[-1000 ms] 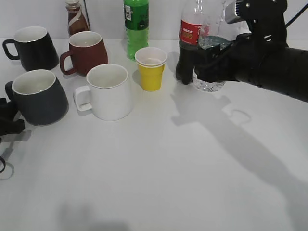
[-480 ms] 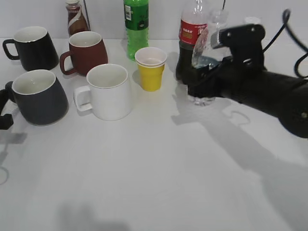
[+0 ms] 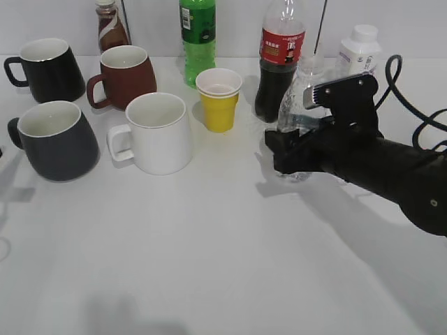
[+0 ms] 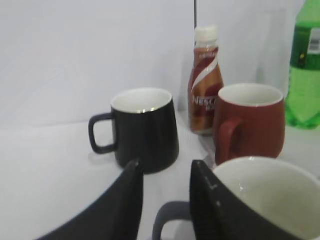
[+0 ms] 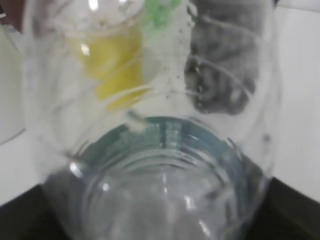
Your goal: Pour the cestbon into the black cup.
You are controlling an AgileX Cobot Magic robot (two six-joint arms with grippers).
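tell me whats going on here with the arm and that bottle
The right gripper is opening around the cestbon, a small clear water bottle set down upright just in front of the cola bottle. The black cup sits far across the table on the left, white inside, and the pouring is already over. The left gripper is open near that cup's handle, holding nothing.

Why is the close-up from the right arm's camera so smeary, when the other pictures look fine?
In the right wrist view the clear cestbon fills the frame, too close to focus, so the yellow cup behind it shows warped through the plastic. In the left wrist view the fingers are soft while the mugs behind are sharper. In the exterior view the right gripper casts a soft grey shadow on the table.
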